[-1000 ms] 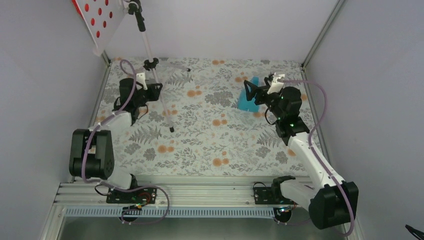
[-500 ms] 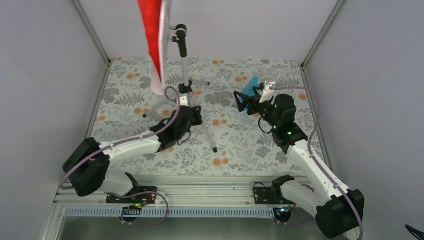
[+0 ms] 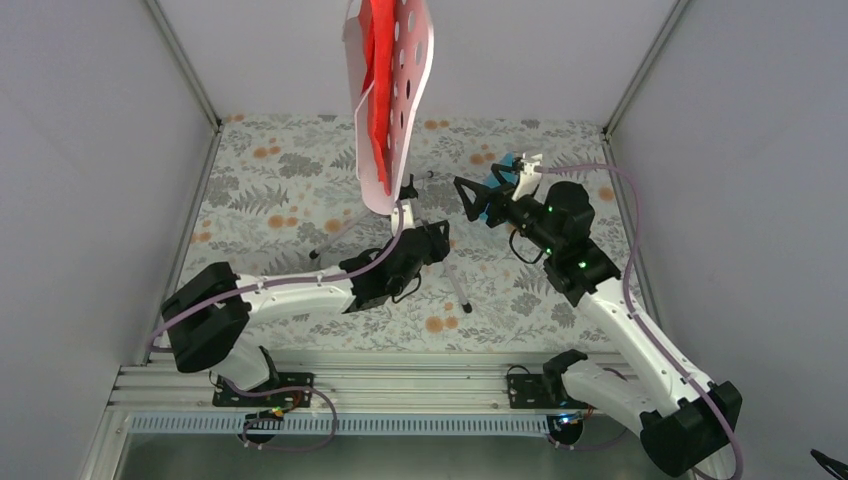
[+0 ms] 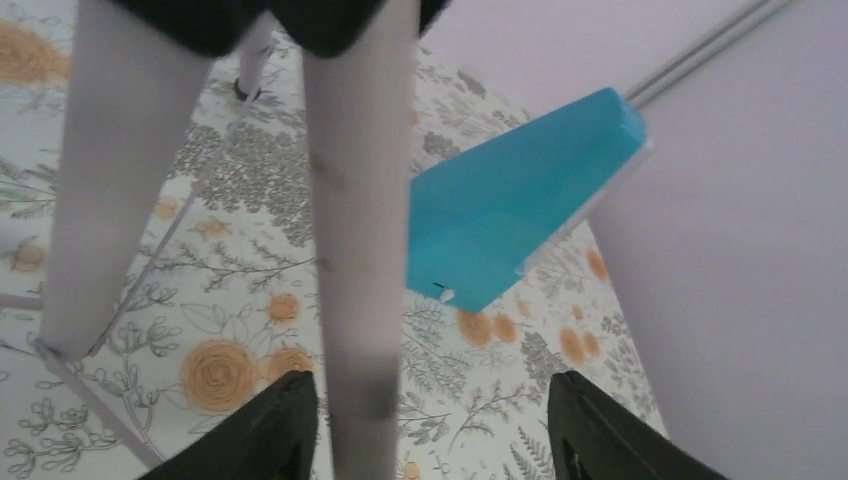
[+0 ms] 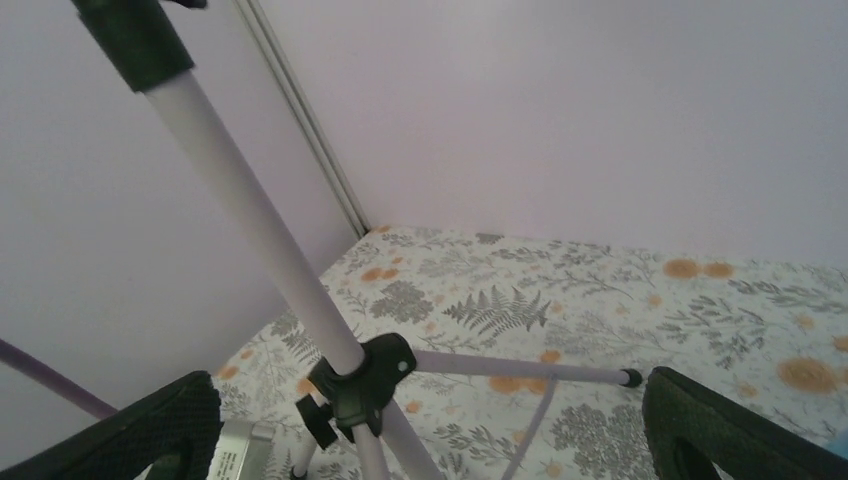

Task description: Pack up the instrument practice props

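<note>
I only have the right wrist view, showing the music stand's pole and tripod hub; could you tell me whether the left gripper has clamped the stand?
Observer: Not clamped. In the left wrist view one stand tube runs between the fingers of the left gripper, against one, with a gap to the other.
Operator: Are the sheets on the desk?
Observer: Yes, the top view shows the red sheets against the perforated desk.
Operator: And the metronome?
Observer: The turquoise metronome is next to the open right gripper, not between its fingers.
</note>
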`<state>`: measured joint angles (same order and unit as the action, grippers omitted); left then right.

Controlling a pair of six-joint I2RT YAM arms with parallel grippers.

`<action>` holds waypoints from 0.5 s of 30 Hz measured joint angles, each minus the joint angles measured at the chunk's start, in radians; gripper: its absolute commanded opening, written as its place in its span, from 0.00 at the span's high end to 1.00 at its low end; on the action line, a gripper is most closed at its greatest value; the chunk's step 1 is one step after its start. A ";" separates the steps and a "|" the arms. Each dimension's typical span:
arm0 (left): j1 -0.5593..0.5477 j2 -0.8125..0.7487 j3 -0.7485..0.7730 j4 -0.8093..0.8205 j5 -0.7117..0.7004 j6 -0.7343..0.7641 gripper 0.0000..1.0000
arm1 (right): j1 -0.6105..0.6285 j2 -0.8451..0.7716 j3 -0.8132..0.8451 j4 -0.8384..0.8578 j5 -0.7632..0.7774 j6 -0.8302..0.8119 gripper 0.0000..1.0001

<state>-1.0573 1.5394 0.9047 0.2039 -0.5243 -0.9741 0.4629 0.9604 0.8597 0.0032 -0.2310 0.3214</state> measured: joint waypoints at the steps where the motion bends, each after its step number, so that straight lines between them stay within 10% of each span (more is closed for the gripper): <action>1: -0.002 -0.004 -0.002 0.011 0.009 0.000 0.23 | 0.004 0.001 0.008 0.000 -0.003 0.002 0.00; 7: -0.003 -0.097 -0.048 0.029 0.048 0.068 0.00 | 0.039 0.041 0.068 -0.001 -0.019 0.002 0.00; 15: 0.190 -0.404 -0.151 -0.074 0.222 0.206 0.00 | 0.124 0.163 0.190 0.010 -0.011 -0.033 0.04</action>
<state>-0.8673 1.1355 0.7532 0.1303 -0.3019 -0.7681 0.5869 1.1233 1.0500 0.0132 -0.2417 0.2882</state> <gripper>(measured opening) 0.999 0.971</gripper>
